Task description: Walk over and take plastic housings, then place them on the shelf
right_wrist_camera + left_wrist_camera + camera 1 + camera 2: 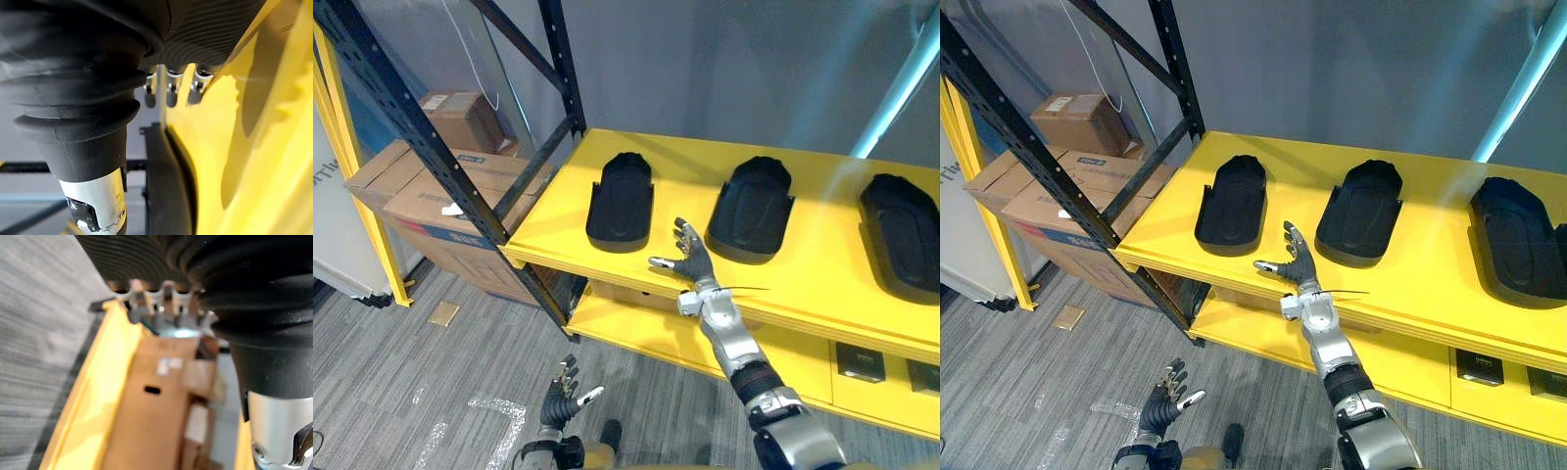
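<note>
Cardboard boxes are stacked on the floor at the far left, with a smaller box on top of them. They sit behind the black rack upright and its diagonal brace. A small cardboard scrap lies on the grey floor in front of them.

Well above the floor, the left hand hangs with its fingers spread and relaxed and its thumb out to the side, holding nothing. In its own wrist view the fingers are straight, with a yellow beam and a brown box beyond them.

Next comes the yellow shelf, which carries three black plastic housings in a row, each well apart from the next. The left housing lies flat near the shelf's left end, its open hollow facing up.

Just to its right, the right hand is raised over the shelf's front edge, between that housing and the next one. Its fingers are splayed apart, its thumb points toward the left housing, and it grips nothing. Whether it touches the shelf I cannot tell. The right wrist view shows its straight fingers above the yellow surface, with a housing's black wall close by.

The middle housing lies flat beyond the hand, and the right housing sits at the far right. Under the shelf is a lower yellow shelf with dark items at its right end. A pale blue pole leans at the upper right.
</note>
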